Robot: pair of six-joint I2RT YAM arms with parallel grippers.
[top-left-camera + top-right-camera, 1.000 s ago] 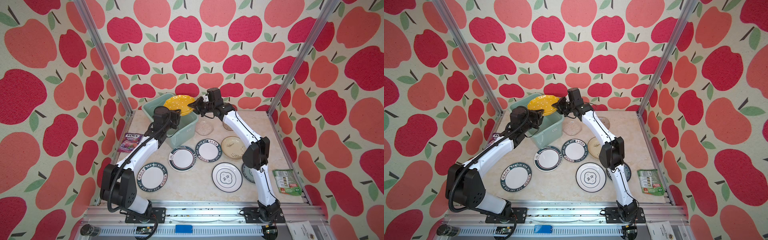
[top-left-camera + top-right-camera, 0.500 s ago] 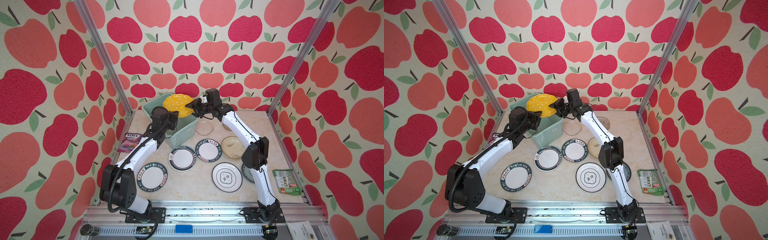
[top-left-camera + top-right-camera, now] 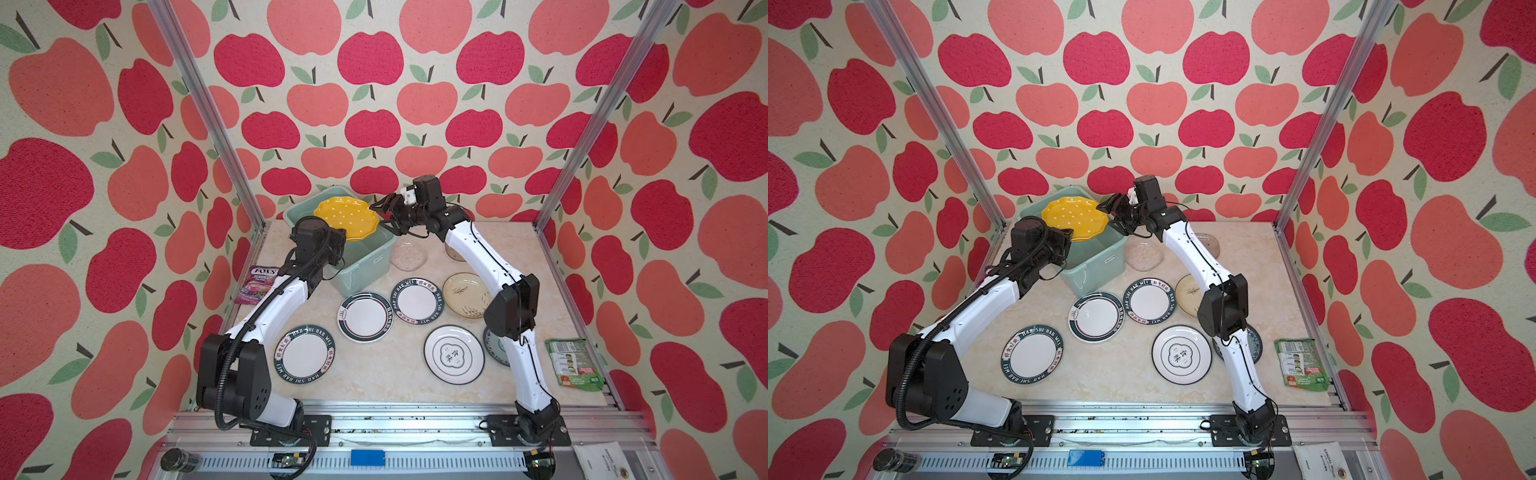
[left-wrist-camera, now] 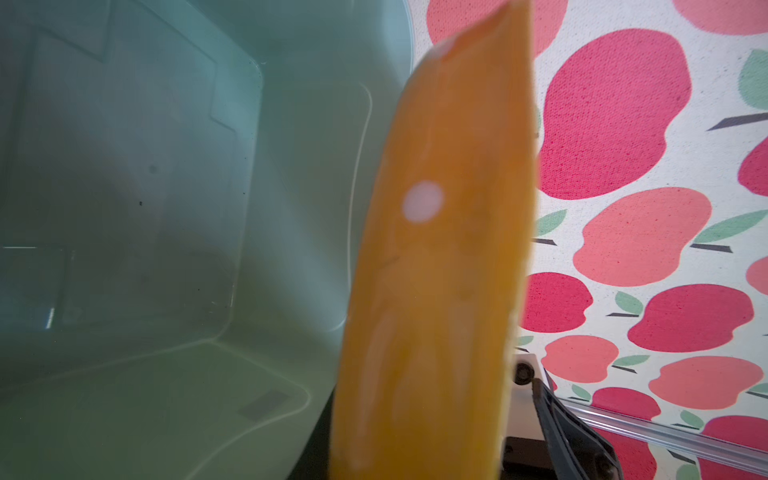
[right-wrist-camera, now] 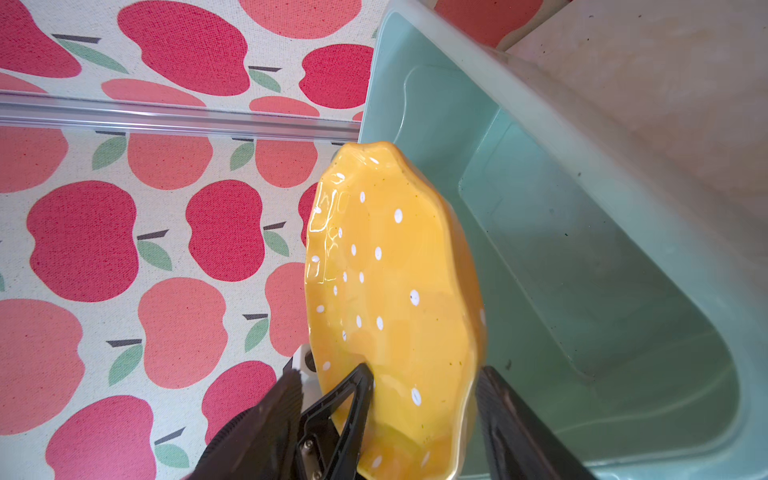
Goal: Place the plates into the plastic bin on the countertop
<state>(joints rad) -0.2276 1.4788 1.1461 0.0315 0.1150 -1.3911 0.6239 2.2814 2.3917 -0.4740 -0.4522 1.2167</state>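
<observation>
On the beige worktop we see one empty mint-green plastic bin under both tools. The left tool grips one yellow dotted plate over it; the right tool is open. Waiting in front of the tools: four white dark-rimmed plates, two glass plates, one cream plate, one blue plate.

Three walls enclose the cell, all covered in a cream, cloth-textured print of large red and coral apples with green leaves and dark stems. Two bare aluminium posts stand at the rear corners. A beige marble-look table spans the bottom, edged in front by a slotted metal rail. The light is bright and even.
</observation>
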